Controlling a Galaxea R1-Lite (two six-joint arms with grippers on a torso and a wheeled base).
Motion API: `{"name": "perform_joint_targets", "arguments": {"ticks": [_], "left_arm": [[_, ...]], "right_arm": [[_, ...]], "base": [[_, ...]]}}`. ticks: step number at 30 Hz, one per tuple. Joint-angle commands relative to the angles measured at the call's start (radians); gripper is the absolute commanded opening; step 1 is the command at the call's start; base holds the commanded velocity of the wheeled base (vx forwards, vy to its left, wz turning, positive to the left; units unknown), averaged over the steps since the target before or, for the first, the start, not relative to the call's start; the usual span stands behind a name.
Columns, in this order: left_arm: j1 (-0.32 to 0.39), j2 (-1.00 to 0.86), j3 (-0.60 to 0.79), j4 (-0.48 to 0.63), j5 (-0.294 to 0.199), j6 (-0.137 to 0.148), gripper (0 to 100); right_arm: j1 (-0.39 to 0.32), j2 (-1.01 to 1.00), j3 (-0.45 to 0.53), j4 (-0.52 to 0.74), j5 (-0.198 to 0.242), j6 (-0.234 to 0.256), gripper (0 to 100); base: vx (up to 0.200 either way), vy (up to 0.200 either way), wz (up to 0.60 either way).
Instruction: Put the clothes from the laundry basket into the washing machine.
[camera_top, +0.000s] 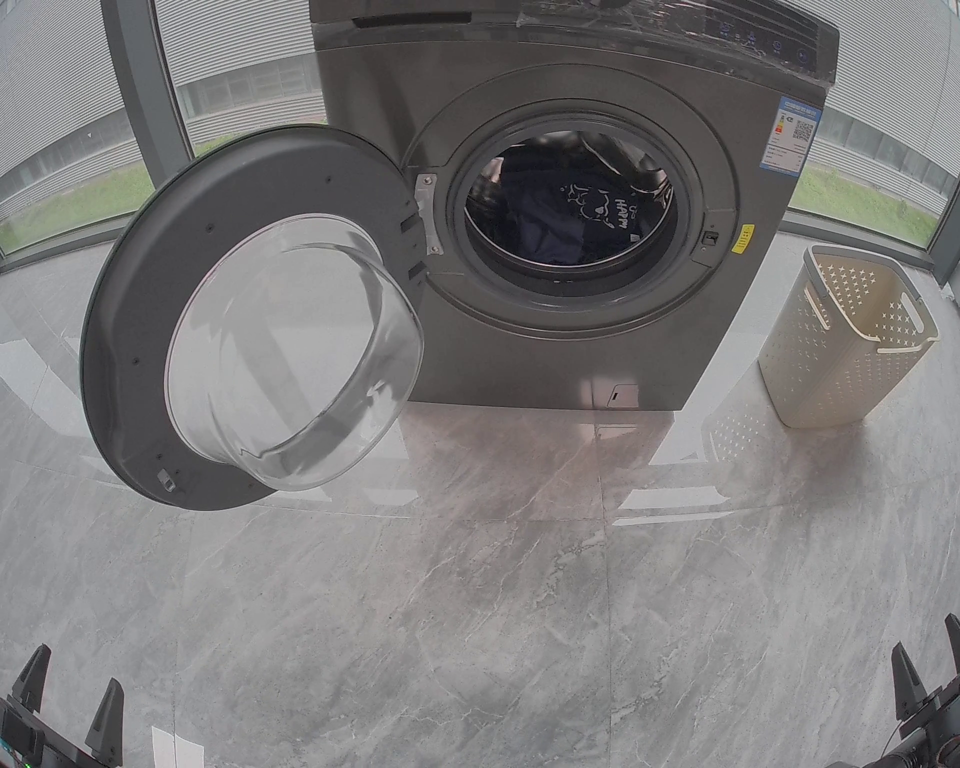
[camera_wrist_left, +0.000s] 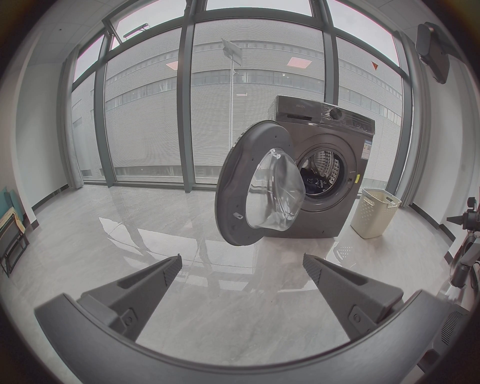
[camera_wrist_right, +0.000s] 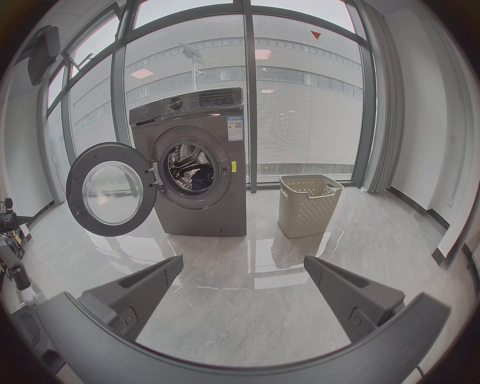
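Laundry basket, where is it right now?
In the head view the cream laundry basket stands on the floor on the robot's right, close beside the washing machine.

The head view's upper edge cuts off the top of the washing machine (camera_top: 600, 370). Inside the drum, the clothes (camera_top: 560, 215) form one dark heap; separate garments cannot be told. The lower edge cuts off the left tool (camera_top: 75, 672) and the right tool (camera_top: 927, 640) below their fingers. In the right wrist view, the near wall of the laundry basket (camera_wrist_right: 305, 215) hides its floor.

Shared washing machine (camera_top: 560, 370); wrists seemingly farther
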Motion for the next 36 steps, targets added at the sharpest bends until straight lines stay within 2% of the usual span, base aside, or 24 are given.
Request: {"name": "perform_joint_targets", "arguments": {"ticks": [1, 15, 21, 36], "left_arm": [[0.0, -0.008, 0.016, 0.0, 0.0, 0.0, 100], [0.0, -0.008, 0.016, 0.0, 0.0, 0.0, 100], [0.0, -0.008, 0.016, 0.0, 0.0, 0.0, 100], [0.0, -0.008, 0.016, 0.0, 0.0, 0.001, 100]], "right_arm": [[0.0, -0.009, 0.016, 0.0, 0.0, 0.0, 100], [0.0, -0.009, 0.016, -0.002, 0.0, -0.002, 100], [-0.001, -0.009, 0.016, -0.002, 0.0, -0.002, 100], [0.0, -0.009, 0.016, 0.0, 0.0, 0.0, 100]], "base": [[0.0, 0.2, 0.0], [0.0, 0.2, 0.0], [0.0, 0.0, -0.3], [0.0, 0.2, 0.0]]}}
